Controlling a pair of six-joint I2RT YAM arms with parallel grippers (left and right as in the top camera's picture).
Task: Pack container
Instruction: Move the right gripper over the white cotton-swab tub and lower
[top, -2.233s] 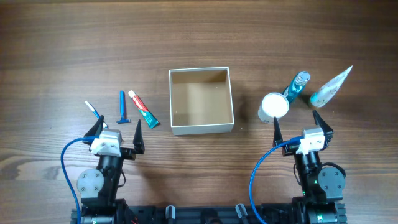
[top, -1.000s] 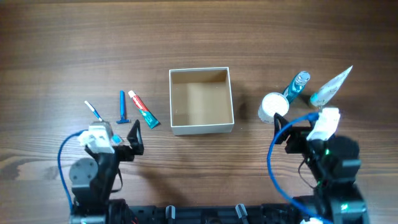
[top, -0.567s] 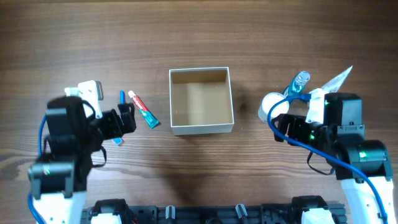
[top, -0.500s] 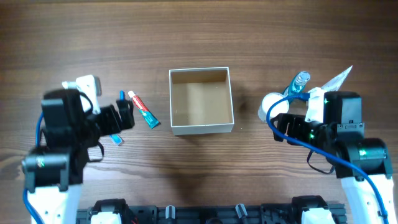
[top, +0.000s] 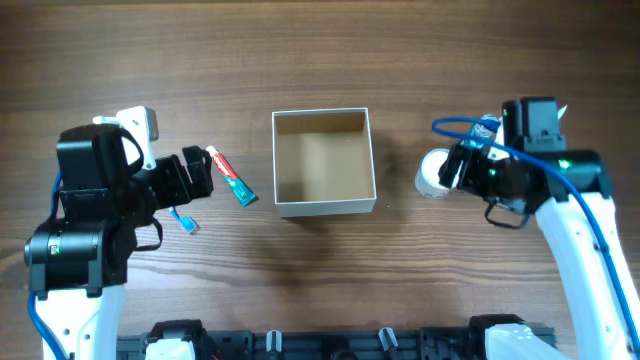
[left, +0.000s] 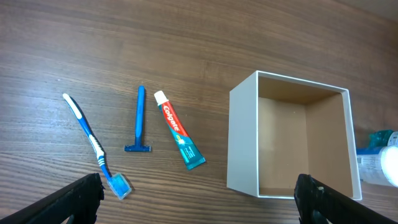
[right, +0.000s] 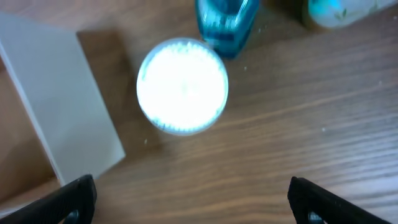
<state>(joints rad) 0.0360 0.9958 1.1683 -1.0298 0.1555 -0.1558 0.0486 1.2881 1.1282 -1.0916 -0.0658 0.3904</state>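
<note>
We see the container (left: 242, 144) white-walled and tan inside. The toothpaste tube (left: 179, 138) is red, white and teal, the razor (left: 138, 121) blue, the toothbrush (left: 93, 144) blue and white. The jar (right: 182, 86) is white, the table (left: 186, 37) brown wood-grain.

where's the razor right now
In the left wrist view the blue razor lies flat to the left of the container, between the toothbrush and the toothpaste tube.
</note>
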